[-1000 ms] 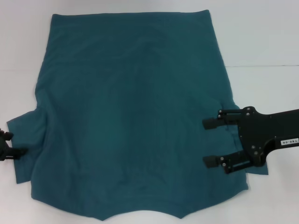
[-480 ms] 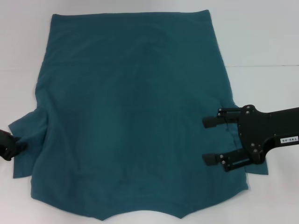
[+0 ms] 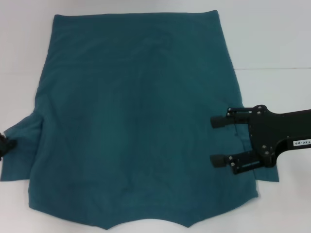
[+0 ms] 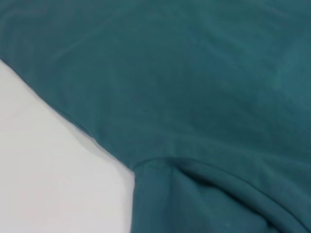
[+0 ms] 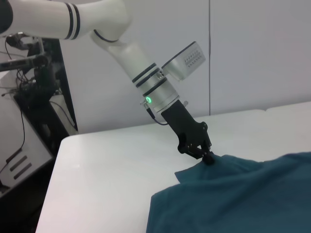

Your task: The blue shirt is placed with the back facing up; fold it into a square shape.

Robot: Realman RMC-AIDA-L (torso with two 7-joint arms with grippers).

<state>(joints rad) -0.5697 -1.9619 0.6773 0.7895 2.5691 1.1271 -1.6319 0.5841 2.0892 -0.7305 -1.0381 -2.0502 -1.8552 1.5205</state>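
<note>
The plain teal-blue knit shirt lies unfolded; left gripper jaws pinch its sleeve, right gripper jaws open above it.

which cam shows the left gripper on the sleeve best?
Right wrist view: the left gripper appears whole, fingers pinched on the edge of the blue shirt sleeve, lifting it slightly. Head view catches only its tip at the frame edge. Left wrist view shows just fabric, no fingers.

White table, seemingly pale walls
</note>
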